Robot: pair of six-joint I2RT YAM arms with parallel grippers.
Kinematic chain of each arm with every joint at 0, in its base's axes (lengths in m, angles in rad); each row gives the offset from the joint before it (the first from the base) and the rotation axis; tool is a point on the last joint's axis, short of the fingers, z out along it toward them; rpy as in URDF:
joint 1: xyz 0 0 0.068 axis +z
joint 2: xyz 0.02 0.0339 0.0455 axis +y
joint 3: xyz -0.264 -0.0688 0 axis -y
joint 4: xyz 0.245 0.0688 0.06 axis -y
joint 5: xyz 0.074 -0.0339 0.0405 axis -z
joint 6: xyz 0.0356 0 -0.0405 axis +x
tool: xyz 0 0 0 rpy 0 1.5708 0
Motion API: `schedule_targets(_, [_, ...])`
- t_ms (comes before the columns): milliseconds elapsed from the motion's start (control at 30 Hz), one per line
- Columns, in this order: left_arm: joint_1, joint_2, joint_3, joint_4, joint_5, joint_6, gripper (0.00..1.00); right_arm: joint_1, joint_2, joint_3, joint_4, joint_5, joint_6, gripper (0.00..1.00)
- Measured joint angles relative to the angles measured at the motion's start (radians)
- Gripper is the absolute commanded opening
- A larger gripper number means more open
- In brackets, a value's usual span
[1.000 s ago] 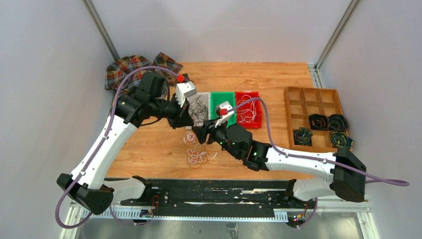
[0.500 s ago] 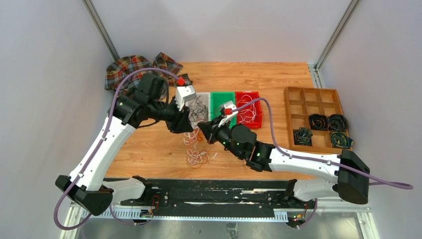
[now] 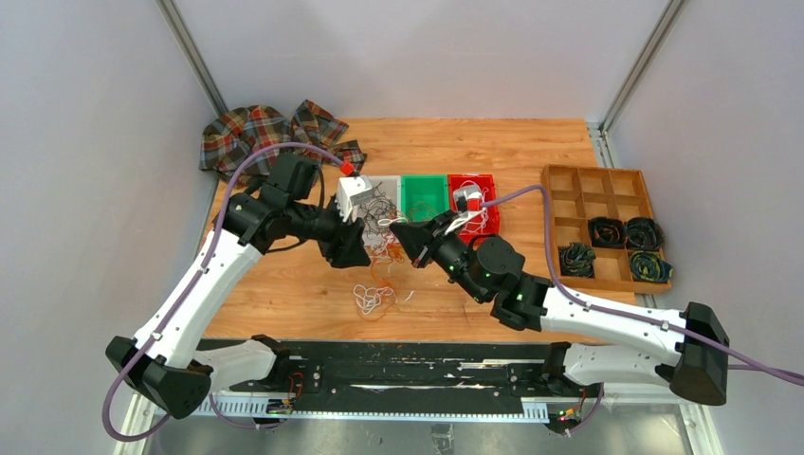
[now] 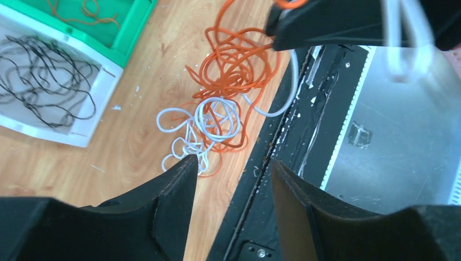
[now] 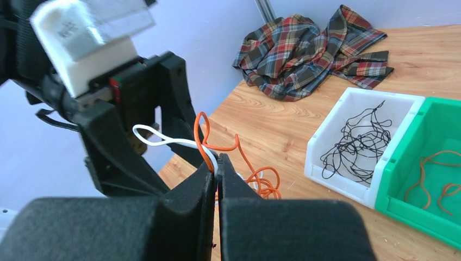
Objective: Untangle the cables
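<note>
While the right gripper was clamped on one orange and one white strand, lifting them off the cables knotted on the wooden table, the step looked like teasing strands out of the clump. Left gripper hung agape above the pile, holding nothing. Next move probably needed it to pin the clump. Wires: thin, limp, glossy loops. Black ones lay in the white plastic bin.
</note>
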Motion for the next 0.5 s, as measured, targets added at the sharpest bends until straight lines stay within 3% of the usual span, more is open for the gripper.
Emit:
schedule_targets(167, [0.0, -0.011, -0.084, 0.09, -0.006, -0.102, 0.41, 0.0, -0.018, -0.016, -0.002, -0.003, 0.019, 0.01])
schedule_targets(500, [0.092, -0.035, -0.1, 0.218, 0.108, -0.215, 0.39, 0.0, -0.035, -0.027, -0.003, -0.027, 0.03, 0.01])
